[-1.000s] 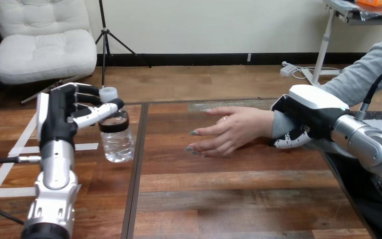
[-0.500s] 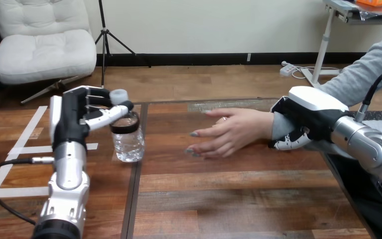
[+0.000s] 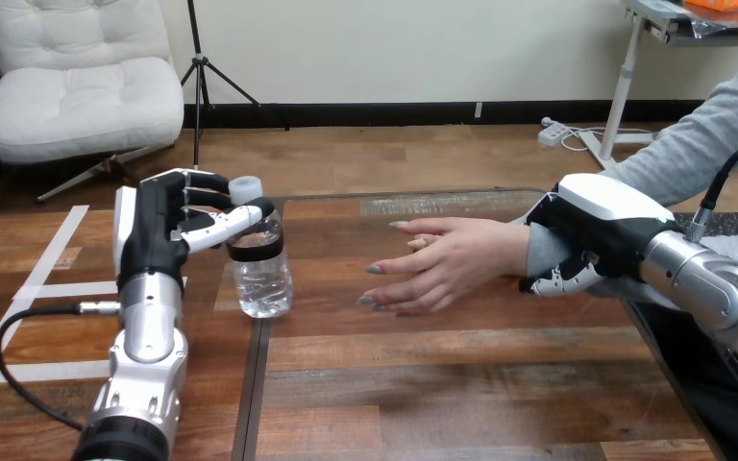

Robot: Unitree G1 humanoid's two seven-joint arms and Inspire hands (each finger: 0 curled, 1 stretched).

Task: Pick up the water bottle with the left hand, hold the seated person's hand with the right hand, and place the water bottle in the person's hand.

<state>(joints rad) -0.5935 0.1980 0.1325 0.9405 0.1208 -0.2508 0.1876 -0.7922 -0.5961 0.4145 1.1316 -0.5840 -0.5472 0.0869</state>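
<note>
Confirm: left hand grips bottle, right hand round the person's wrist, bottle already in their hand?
No. Head view: the bottle is in the left hand, apart from the person's hand. Right hand is round the wrist, as stated.

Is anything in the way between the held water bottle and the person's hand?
Nothing visible. The left hand grips the water bottle, and bare table lies between it and the person's hand, whose wrist the right hand clasps.
</note>
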